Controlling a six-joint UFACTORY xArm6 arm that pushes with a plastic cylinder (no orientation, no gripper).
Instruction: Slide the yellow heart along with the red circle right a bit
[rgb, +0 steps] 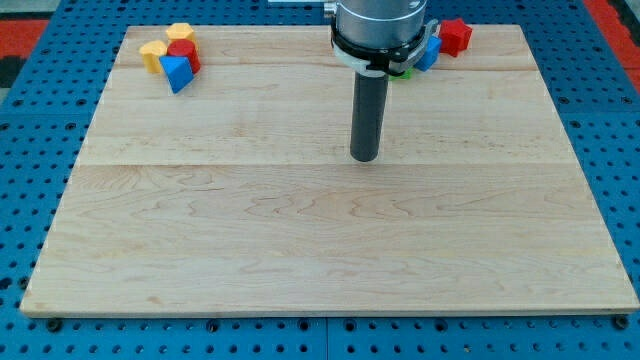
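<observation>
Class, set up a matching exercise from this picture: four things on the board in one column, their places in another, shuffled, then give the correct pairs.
Things:
1. my tip
2. red block
3. blue triangle
4. yellow heart

Places:
A. the view's top right, beside the blue block
B. near the board's middle, apart from all blocks
C. leftmost in the top-left cluster
D. lowest in the top-left cluster

Pairs: 1-B, 2-A, 3-D, 4-C

Pale wooden board (300, 250) on blue pegboard (30, 100) — yellow heart (153, 55), red circle (183, 51), dark rod (366, 115).
</observation>
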